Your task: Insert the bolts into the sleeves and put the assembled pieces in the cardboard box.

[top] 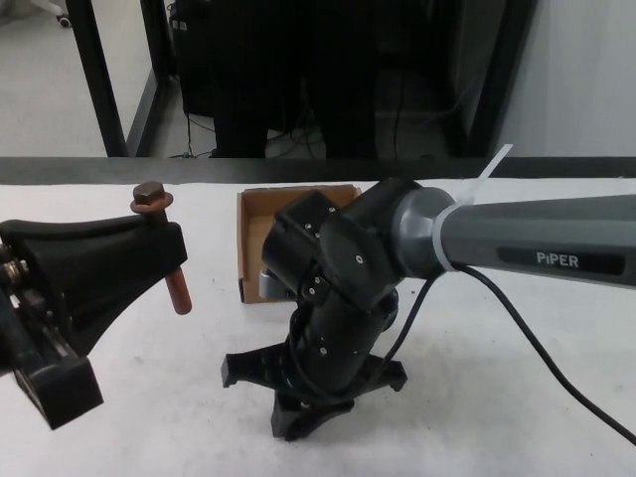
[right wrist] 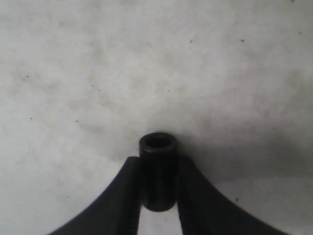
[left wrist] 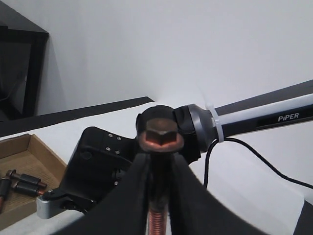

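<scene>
Copper bolt [top: 178, 283] is clamped in left hand [left wrist: 157, 196], near upright, hex head on top, threaded shank below, held above the table [top: 517, 397] beside the cardboard box [top: 248, 214]. Right arm is bent steeply down, right hand [right wrist: 157, 164] clamped on short black cylindrical sleeve [right wrist: 157, 186], hollow end showing. Assembled pieces [left wrist: 22, 183] lie in the box.

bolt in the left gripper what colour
Copper-coloured bolt, best in the left wrist view.
</scene>
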